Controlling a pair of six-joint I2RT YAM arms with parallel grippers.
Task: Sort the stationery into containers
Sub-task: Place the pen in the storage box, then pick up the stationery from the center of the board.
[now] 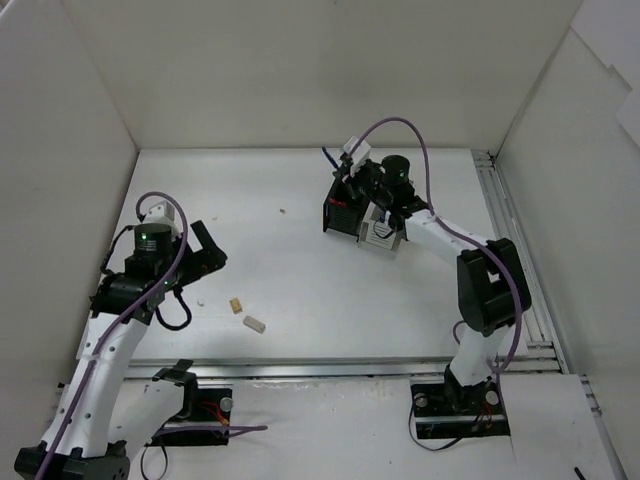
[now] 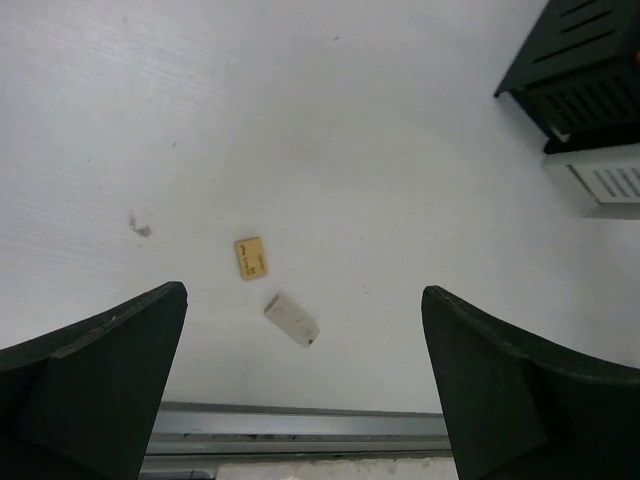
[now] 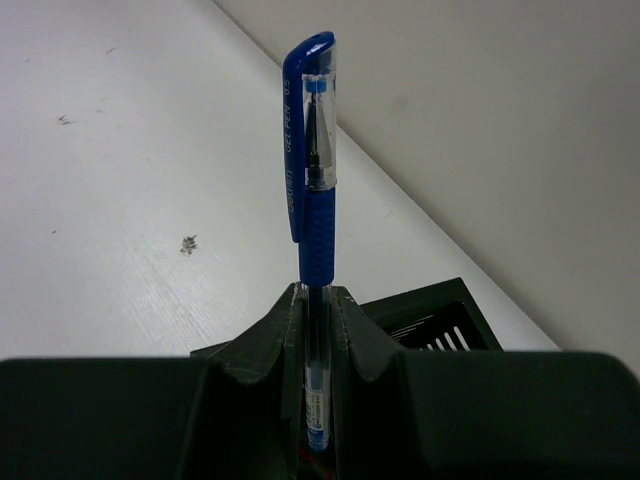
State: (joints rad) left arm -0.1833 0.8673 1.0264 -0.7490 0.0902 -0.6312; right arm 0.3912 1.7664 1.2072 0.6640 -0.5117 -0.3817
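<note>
so the right gripper (image 3: 318,300) is pinching the blue pen (image 3: 312,190), cap poking past its tips, while the left gripper (image 2: 303,292) sits spread wide, erasers (image 2: 291,319) lying just ahead of it

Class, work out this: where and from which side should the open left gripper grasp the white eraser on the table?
Across its two long sides at mid-length, from straight above: the white eraser lies flat and slanted, so the left gripper should turn to match.
</note>
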